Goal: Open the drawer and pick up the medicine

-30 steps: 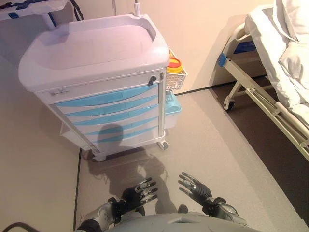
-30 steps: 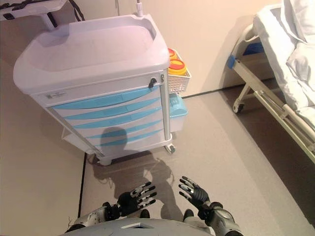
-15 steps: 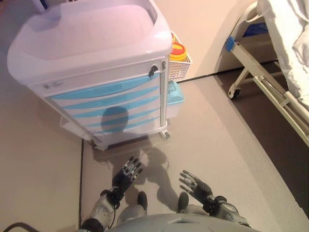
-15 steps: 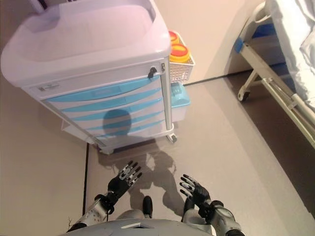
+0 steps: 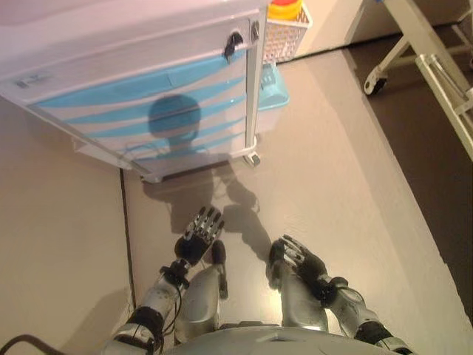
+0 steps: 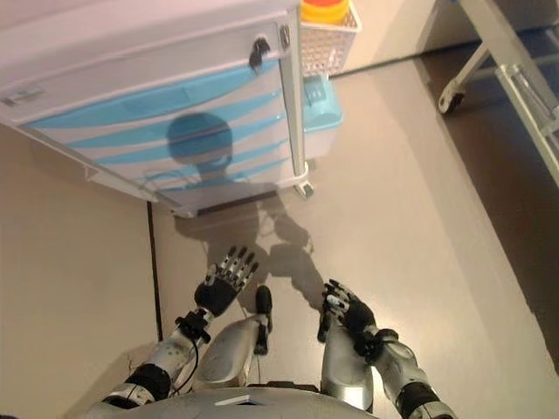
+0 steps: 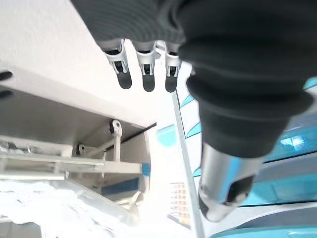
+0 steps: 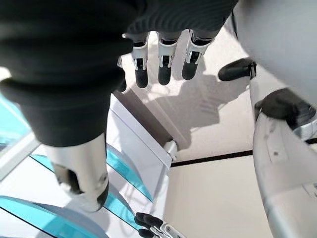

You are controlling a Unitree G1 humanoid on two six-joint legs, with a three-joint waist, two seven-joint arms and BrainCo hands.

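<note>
The white medical cart (image 5: 111, 52) fills the top of the head views. Its stack of light-blue drawers (image 5: 140, 96) is shut, and a dark lock knob (image 5: 233, 41) sits at the top drawer's right end. No medicine shows anywhere. My left hand (image 5: 198, 233) hangs low over the floor in front of the cart, open, with straight fingers pointing at the drawers and well short of them. My right hand (image 5: 295, 259) is lower and to the right, open with relaxed fingers and holding nothing. The right wrist view shows the blue drawer fronts (image 8: 124, 171) past its fingers.
A white wire basket (image 5: 284, 33) with a yellow container hangs on the cart's right side, above a light-blue bin (image 5: 267, 89). A bed frame on a castor (image 5: 377, 80) stands at the right. The cart's castor (image 5: 253, 158) rests on the floor.
The camera has tipped down and come closer, so the cart now fills the top edge. My left hand has stretched forward toward the cart. The right hand has moved down a little.
</note>
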